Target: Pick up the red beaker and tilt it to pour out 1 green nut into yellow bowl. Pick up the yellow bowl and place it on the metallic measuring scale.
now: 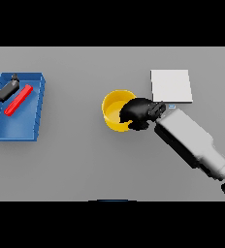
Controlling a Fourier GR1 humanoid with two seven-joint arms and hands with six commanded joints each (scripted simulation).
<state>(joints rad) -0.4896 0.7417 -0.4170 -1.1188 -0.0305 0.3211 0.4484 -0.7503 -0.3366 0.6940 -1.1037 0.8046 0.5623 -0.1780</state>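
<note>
While clasped by the right robot hand (139, 112), one yellow bowl (115, 110) beside one scale (171, 86).

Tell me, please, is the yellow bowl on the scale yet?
No: the yellow bowl sits on the table, left of the scale, right hand gripping it.

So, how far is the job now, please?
The red beaker lies in the blue tray by the left hand, so pouring looks finished; no nut is visible. The right hand grips the yellow bowl's rim. The bowl is not on the scale yet.
</note>
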